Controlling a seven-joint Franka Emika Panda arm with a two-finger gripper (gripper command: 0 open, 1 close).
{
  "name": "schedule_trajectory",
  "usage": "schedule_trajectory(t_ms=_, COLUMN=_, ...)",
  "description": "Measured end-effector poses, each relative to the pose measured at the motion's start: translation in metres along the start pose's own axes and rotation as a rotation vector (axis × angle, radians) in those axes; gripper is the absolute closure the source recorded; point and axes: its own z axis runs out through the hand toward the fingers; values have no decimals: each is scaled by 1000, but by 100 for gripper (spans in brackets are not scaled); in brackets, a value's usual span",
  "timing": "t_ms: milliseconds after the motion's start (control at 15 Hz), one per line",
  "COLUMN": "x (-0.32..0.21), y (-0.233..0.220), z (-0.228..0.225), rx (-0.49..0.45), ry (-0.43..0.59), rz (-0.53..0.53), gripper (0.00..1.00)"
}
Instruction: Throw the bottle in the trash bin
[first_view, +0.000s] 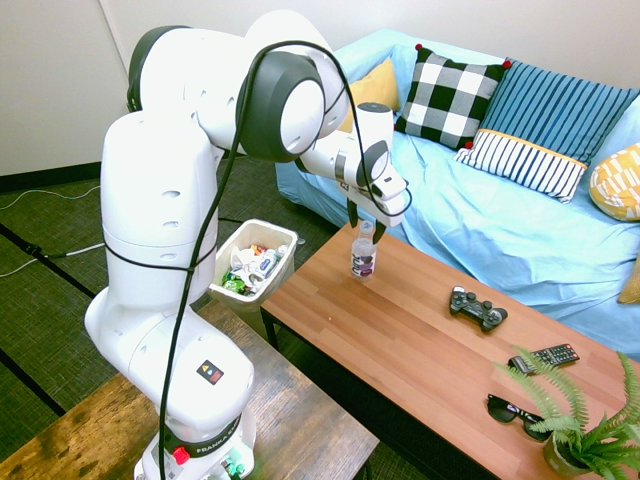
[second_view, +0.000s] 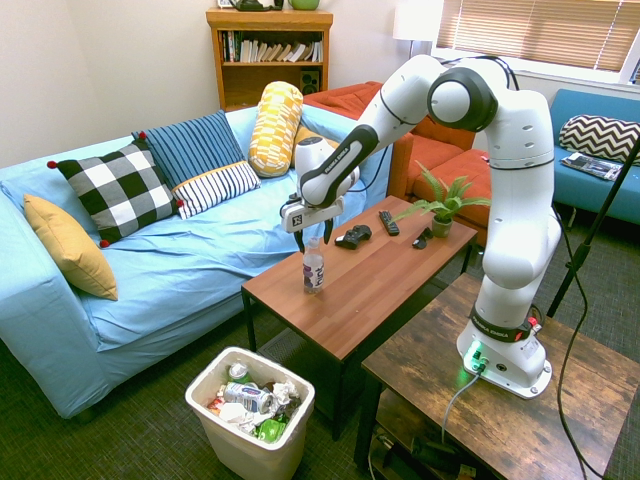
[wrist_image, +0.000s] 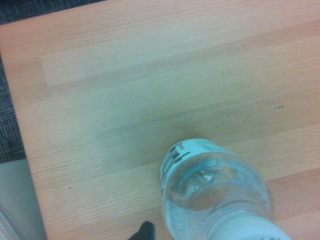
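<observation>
We're hanging our white two-finger gripper, jaws spread and empty, over the small clear plastic bottle standing upright near the wooden table's corner. Fingers probably straddling the cap; we're wanting them lower, gripping below the neck.

The tool, jaws spread wide, hangs pointing down right over the small clear plastic bottle with the dark label, which stands upright near the end of the reddish wooden counter. Bare wood lies all round the bottle. Further along from the tool lie a black game controller and a black remote, well apart from it. Beyond the counter's end, lower down, the small white plastic trash bin stands open-topped, partly filled with litter.
</observation>
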Motion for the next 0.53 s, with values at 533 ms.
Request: schedule_trajectory(t_ms=533, x=-1, y=-1, z=-2, rx=6, ry=-7, rz=-1, gripper=100)
